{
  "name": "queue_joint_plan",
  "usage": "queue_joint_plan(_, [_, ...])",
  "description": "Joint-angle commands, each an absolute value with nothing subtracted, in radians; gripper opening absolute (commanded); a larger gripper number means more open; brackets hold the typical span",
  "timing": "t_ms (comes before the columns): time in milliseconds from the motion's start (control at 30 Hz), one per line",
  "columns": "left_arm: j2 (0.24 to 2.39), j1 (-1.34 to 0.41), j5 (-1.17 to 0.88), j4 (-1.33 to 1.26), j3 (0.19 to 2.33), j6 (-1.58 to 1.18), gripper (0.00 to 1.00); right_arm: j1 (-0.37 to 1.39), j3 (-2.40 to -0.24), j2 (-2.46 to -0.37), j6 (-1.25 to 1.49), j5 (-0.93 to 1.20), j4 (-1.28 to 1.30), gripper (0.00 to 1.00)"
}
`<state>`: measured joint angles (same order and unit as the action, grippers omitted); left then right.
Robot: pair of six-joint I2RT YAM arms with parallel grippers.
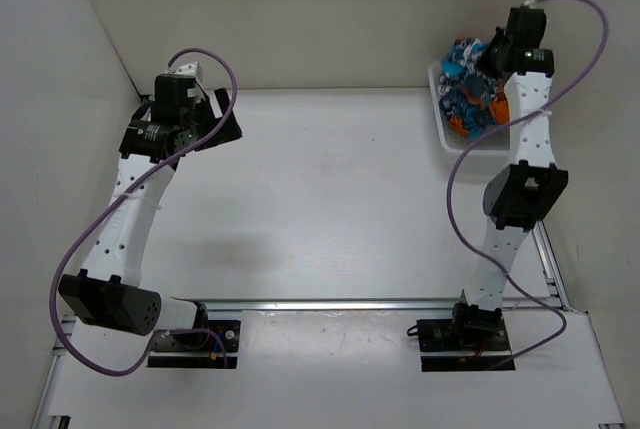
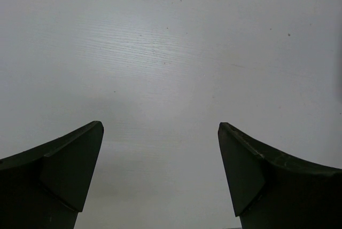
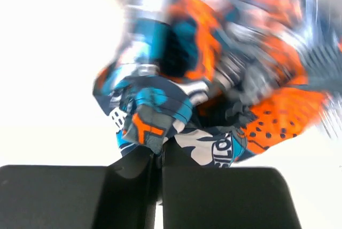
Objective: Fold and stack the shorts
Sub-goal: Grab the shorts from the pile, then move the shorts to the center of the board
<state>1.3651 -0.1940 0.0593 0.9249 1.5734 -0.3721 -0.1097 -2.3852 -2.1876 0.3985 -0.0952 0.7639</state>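
- Top external view: the shorts are seen as a crumpled heap in a white basket at the far right corner of the table. They are not yet folded or laid out. The right gripper is raised well above the table, drawing the cloth up, presumably so that the garment can be lifted out onto the bare surface. Its jaws cannot be made out from here. The left gripper is held high at the far left, well apart from the basket, probably parked there so that the middle of the table is left free for spreading.
- Left wrist view: the left gripper is shown spread wide, with nothing between its dark fingers. Only pale tabletop is seen beneath it. No writing is found in this view.
- Right wrist view: the right gripper is shown with its jaws pressed together, and a fold of the shorts is pinched at the tips. The rest of the cloth is bunched just beyond, in orange, teal, navy and white. The grip on an outer fold is judged to be a small one, so the cloth could slip out. White block lettering is printed on a patch near the jaws, but it is cut off and blurred and cannot be read with confidence.
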Motion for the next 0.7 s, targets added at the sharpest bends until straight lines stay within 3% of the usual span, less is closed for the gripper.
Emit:
queue_joint_plan(0, [1.307, -0.164, 0.008, 0.943, 1.637, -0.394, 1.0, -0.022, -2.479, -1.907, 0.336, -0.004, 0.689, 0.0])
queue_joint_plan(167, [1.298, -0.138, 0.047, 1.043, 1.773, -0.37, 1.0, 0.138, -2.508, -1.763, 0.327, 0.038, 0.736, 0.0])
queue_joint_plan(400, [1.269, -0.084, 0.205, 1.121, 1.913, -0.337, 1.0, 0.554, -2.116, -1.649, 0.379, -0.11, 0.675, 0.0])
queue_joint_plan(433, [1.258, -0.084, 0.227, 1.121, 1.913, -0.337, 1.0, 0.596, -2.056, -1.663, 0.379, -0.11, 0.663, 0.08])
queue_joint_plan(467, [1.258, -0.084, 0.227, 1.121, 1.913, -0.337, 1.0, 0.635, -2.039, -1.707, 0.388, -0.11, 0.663, 0.53])
queue_joint_plan(500, [1.249, -0.084, 0.21, 1.121, 1.913, -0.337, 1.0, 0.697, -2.039, -1.739, 0.374, -0.083, 0.672, 0.75])
queue_joint_plan(567, [1.249, -0.084, 0.106, 1.109, 1.875, -0.337, 1.0, 0.73, -2.115, -1.829, 0.374, -0.093, 0.753, 0.94])
queue_joint_plan(667, [1.258, -0.084, -0.033, 1.109, 1.803, -0.337, 1.0, 0.706, -2.054, -1.769, 0.42, -0.176, 0.839, 1.0])
